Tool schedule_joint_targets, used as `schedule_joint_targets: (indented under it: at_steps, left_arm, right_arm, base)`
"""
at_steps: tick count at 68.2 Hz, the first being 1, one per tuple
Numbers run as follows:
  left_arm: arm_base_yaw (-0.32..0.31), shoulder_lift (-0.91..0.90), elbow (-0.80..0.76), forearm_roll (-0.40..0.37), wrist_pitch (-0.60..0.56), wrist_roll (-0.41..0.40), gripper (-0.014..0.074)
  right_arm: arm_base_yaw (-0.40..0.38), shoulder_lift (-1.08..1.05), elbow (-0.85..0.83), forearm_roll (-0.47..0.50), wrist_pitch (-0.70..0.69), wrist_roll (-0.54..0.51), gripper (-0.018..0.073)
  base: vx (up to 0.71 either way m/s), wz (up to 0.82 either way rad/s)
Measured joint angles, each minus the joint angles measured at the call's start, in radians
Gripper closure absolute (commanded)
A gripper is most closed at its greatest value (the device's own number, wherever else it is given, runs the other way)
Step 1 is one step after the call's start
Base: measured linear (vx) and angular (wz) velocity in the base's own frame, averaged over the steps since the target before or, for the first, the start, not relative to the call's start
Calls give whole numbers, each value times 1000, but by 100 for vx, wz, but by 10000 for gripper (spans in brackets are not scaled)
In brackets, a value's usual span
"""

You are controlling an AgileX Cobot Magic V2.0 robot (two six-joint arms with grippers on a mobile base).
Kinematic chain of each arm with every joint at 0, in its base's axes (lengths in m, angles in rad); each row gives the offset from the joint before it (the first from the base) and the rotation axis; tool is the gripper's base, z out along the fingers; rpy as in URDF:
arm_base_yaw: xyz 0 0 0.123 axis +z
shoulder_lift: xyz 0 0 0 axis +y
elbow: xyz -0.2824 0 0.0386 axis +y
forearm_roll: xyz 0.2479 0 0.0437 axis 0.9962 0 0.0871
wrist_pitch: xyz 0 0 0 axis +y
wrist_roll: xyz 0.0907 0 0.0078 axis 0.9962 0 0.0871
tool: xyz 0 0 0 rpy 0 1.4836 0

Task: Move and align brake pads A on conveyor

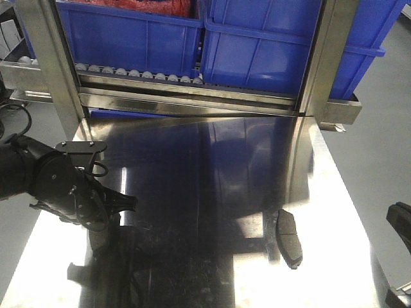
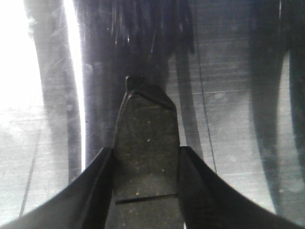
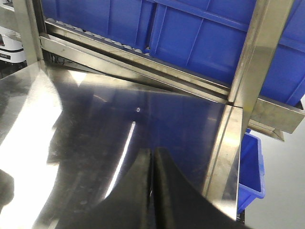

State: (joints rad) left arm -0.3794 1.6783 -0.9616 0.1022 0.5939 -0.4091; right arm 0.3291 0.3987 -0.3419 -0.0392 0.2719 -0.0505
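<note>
While the left gripper [image 1: 122,204] hangs over the left side of the shiny, reflective steel table [image 1: 212,167], its black fingers [image 2: 102,164] are clamped on the long sides of a flat dark-grey brake pad [image 2: 145,124]. The pad's groove lies crossways near the palm, and its long axis runs straight out ahead, past the fingertips.

A second dark-grey, slightly curved brake pad [image 1: 289,239] lies flat beside the table's right edge, toward the near right corner. Its long axis points roughly from the far edge to the near edge.

The right gripper [image 3: 152,151] has its jaws pressed together on nothing. It sits at that same right edge and is plainly the nearer arm to the lying pad, while the left is well apart across the table.

The dark felt-like conveyor belt shows in no view, so I cannot tell which way the gripped pad must travel.
</note>
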Motion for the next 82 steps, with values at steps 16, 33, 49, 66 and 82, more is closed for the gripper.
schedule_joint_targets:
  at_steps: [16,33,49,66,82]
  left_arm:
    - [0,-56,0,1,1,2,604]
    - [0,-184,0,39,3,2,604]
    - [0,-366,94,56,-31,10,604]
    - [0,-702,334,102,-104,32,604]
    - [0,-1039,506,124,-116,35,604]
  right_arm:
    - [0,0,0,0,0,0,566]
    - [0,0,0,0,0,0,566]
    - [0,0,0,0,0,0,566]
    - [0,0,0,0,0,0,566]
    - [0,0,0,0,0,0,566]
  base:
    - [0,0]
    - [0,0]
    - [0,0]
    - [0,0]
    - [0,0]
